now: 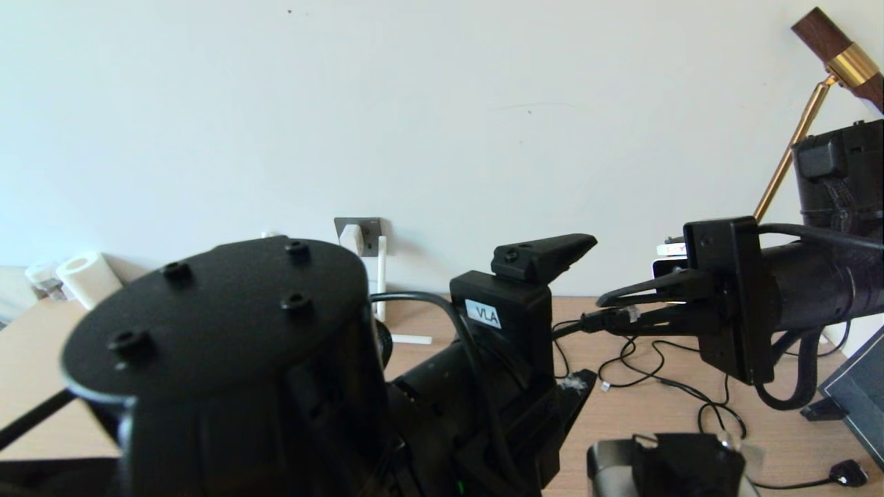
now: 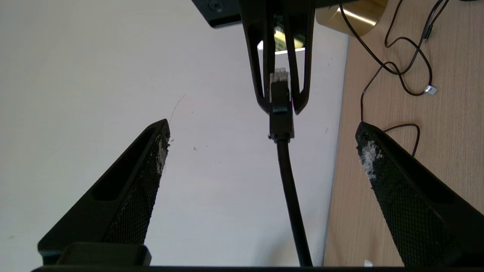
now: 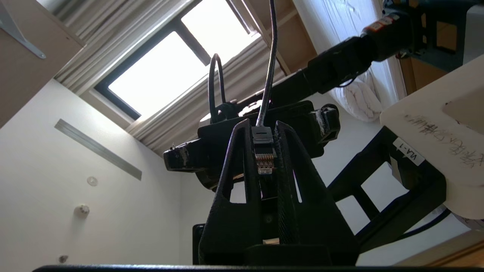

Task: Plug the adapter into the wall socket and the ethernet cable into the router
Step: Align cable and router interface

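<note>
Wooden desk (image 1: 663, 407) strewn with thin black cords (image 1: 642, 366); right tool (image 1: 611, 308) pinching ethernet cable (image 2: 281, 113), left tool (image 2: 261, 147) spread.

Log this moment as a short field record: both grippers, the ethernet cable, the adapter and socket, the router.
right gripper: shut on the ethernet cable, gripping just behind the clear plug tip
left gripper: open, fingers wide on either side of the cable, not touching it
ethernet cable: held above the desk, plug not inserted anywhere
adapter: white, seated in the wall socket
router: only its white antennas show beside the left arm; ports not visible
desk: loose thin black cords lying on it
</note>
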`<state>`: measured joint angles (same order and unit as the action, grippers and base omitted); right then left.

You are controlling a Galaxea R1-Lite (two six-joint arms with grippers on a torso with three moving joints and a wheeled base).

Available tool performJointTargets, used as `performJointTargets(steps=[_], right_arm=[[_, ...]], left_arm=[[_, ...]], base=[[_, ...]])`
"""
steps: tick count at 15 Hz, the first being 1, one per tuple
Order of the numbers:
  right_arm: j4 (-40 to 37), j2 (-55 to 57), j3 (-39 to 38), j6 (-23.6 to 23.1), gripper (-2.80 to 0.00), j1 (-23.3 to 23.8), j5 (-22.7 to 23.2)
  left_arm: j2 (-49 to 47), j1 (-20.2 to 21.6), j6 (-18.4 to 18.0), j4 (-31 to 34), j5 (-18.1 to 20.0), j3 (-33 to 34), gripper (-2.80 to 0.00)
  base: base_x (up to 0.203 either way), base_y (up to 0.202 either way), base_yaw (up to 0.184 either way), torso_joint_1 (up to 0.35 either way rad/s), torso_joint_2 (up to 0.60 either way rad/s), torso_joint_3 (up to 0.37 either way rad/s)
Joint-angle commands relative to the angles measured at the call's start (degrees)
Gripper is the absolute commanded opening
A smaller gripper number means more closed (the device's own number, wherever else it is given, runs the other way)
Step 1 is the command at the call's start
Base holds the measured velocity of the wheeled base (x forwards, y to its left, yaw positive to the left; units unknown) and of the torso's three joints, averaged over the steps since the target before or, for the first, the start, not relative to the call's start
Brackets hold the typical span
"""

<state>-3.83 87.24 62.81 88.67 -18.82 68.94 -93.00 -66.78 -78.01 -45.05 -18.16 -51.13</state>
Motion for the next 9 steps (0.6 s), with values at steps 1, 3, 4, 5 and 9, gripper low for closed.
performJointTargets(steps=[1,3,4,5,9], right_arm=[[0.04,1.19,0.21,0.45,-2.80,-0.02,1.28],[1.26,1.27,-0.05,0.45,-2.80,-0.07,1.72],[1.53,1.27,-0.05,0.45,-2.80,-0.07,1.72],[1.54,1.27,-0.05,0.45,-2.80,-0.07,1.72],[1.61,1.18,-0.23,0.45,-2.80,-0.07,1.72]], left_arm=[[0.35,-0.02,-0.28,-0.21,-0.12,-0.03,0.00],[0.63,-0.02,-0.13,-0.29,-0.12,0.06,0.00],[0.63,-0.02,-0.05,-0.39,-0.12,0.15,0.00],[0.63,-0.02,-0.04,-0.48,-0.12,0.24,0.00],[0.10,-0.02,0.23,-0.65,-0.03,0.91,0.00]], base=[[0.000,0.000,0.000,0.000,0.00,0.000],[0.000,0.000,0.000,0.000,0.00,0.000],[0.000,0.000,0.000,0.000,0.00,0.000],[0.000,0.000,0.000,0.000,0.00,0.000],[0.000,0.000,0.000,0.000,0.00,0.000]])
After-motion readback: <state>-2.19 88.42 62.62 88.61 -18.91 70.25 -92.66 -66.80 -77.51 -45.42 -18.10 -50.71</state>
